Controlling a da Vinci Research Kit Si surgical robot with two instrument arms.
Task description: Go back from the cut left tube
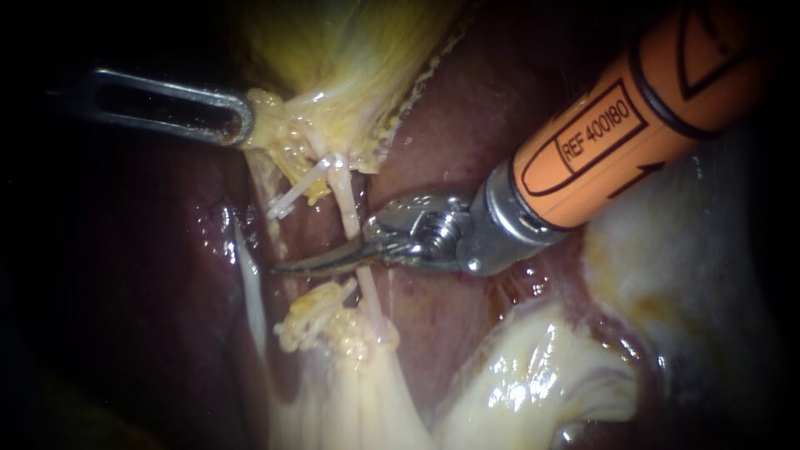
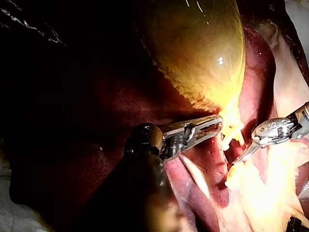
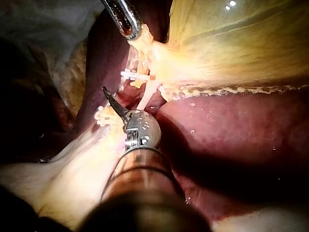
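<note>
My left instrument [image 1: 243, 123] comes in from the left, its jaws shut on yellow tissue at the neck of the gallbladder [image 1: 367, 50]. The left tube is cut: a white upper stump [image 1: 296, 190] points down-left, and a lower stump [image 1: 321, 304] sits in yellow fat. Beside it an uncut pale tube [image 1: 343, 196] runs downward. My right instrument [image 1: 287, 267], on an orange shaft, has thin curved blades lying shut in the gap between the stumps and crossing in front of the uncut tube. In the right wrist view the dark blades [image 3: 112, 100] sit just beside the tubes [image 3: 147, 96].
Dark red liver [image 1: 467, 125] lies behind and on both sides of the tubes. Glistening pale fat [image 1: 533, 375] is heaped at the lower right. In the left wrist view the gallbladder [image 2: 198, 48] bulges ahead of my left instrument [image 2: 215, 126], with the right instrument's blades [image 2: 241, 157] close beside it.
</note>
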